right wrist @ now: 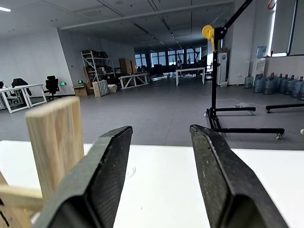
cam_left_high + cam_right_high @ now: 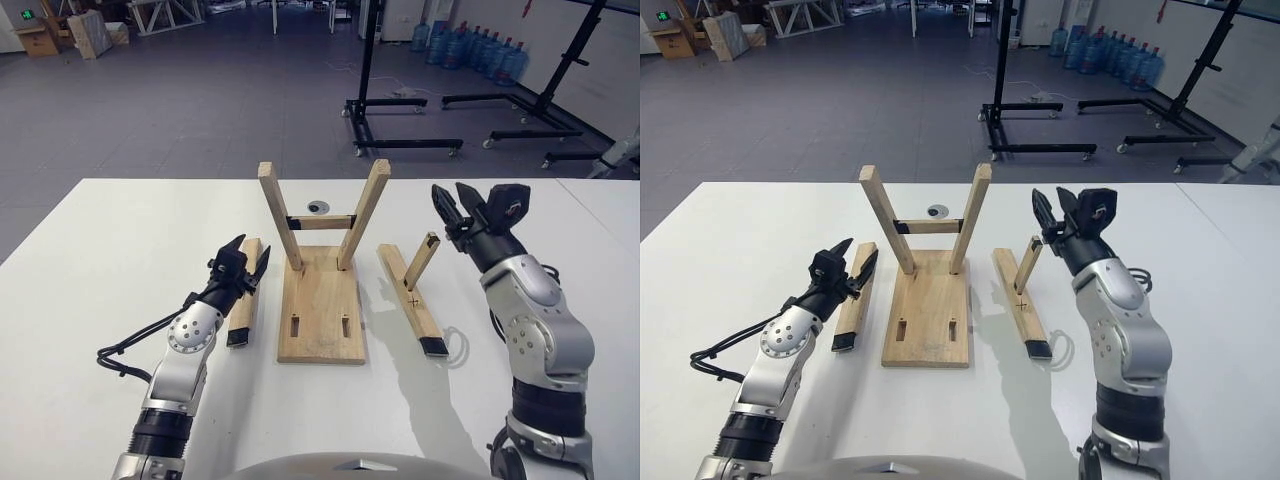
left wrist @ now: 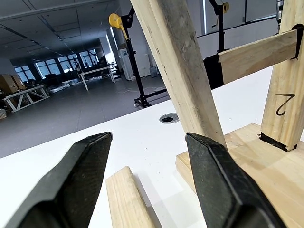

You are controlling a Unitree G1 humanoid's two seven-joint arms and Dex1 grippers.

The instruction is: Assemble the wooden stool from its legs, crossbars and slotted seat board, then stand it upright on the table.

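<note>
**Both pincers open and empty over a half-built wooden stool.** The slotted seat board (image 2: 320,305) lies flat at the middle of the white table (image 2: 100,250). Two legs (image 2: 280,215) are planted in its far end and splay upward, joined by a crossbar (image 2: 322,222) with dark ends. The two slots (image 2: 296,325) at the board's near end hold nothing.

Just left of the seat board, the left pincer (image 2: 251,248) hangs low, its fingers spread wide on either side of a loose leg (image 2: 244,308). That leg lies flat along the board's left edge, black-tipped end nearest the robot. Whether the fingers touch the wood cannot be told, and they grip nothing. From the wrist camera, one finger (image 3: 218,190) stands close in front of the nearer planted leg.

To the right of the seat board lies a second loose leg (image 2: 415,310), angled away from the board, with a short crossbar piece (image 2: 422,260) rising tilted from its middle. Farther right, above table height, the right pincer (image 2: 450,192) is held up with its fingers well apart, clasping nothing.

A white cord loop (image 2: 458,345) lies by the near end of that second leg. A round cable port (image 2: 318,207) sits in the table beyond the seat board, behind the crossbar. Black wheeled stands (image 2: 400,120) occupy the floor beyond the table.
</note>
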